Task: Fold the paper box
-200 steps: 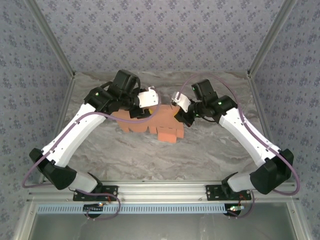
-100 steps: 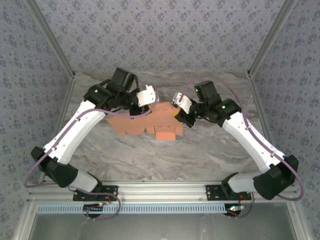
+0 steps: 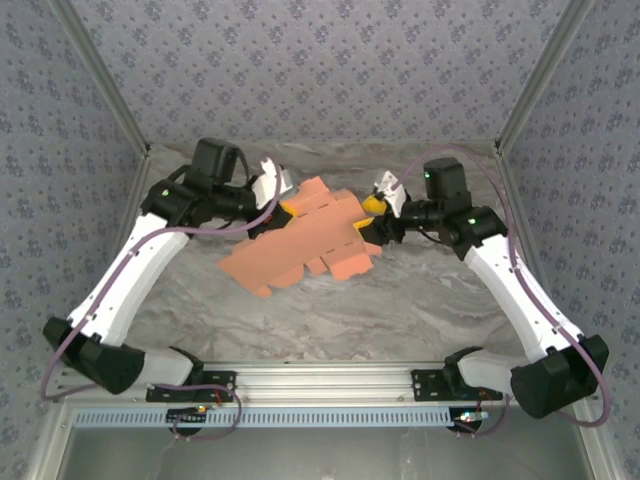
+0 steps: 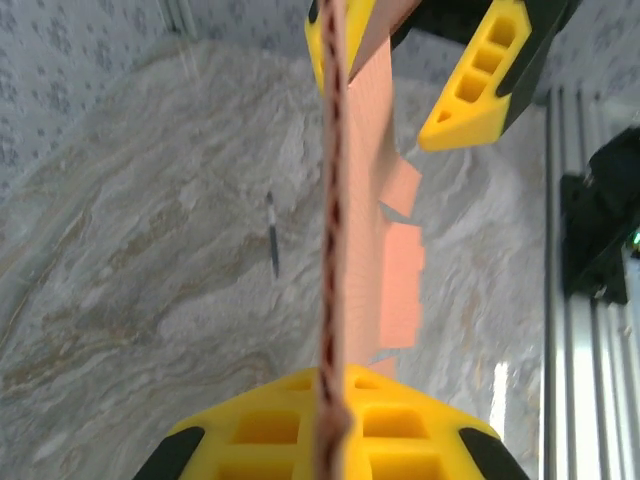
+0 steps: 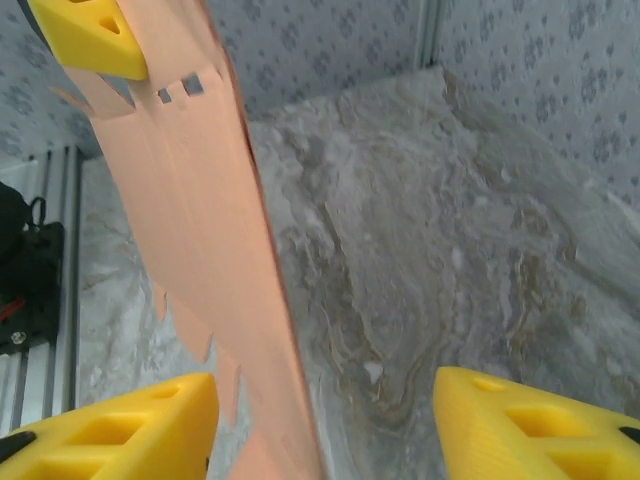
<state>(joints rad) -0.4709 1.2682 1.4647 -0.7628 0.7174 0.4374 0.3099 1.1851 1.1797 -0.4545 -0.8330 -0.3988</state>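
Top view: the paper box (image 3: pixel 300 250) is an open, mostly flat sheet, raised at a tilt over the bench (image 3: pixel 300 320) between the arms. The left fingers (image 3: pixel 288 208) are at its far edge and the right fingers (image 3: pixel 372 206) at its right end.

Left wrist: the left fingers (image 4: pixel 300 435) are pinched tight on the paper box (image 4: pixel 400 280), seen edge-on.

Right wrist: the right fingers (image 5: pixel 120 430) are spread wide. The paper box (image 5: pixel 200 240) leans near one finger, not gripped.

Judgement: barely started. No walls are up, and nearly all the creasing and tucking is left.
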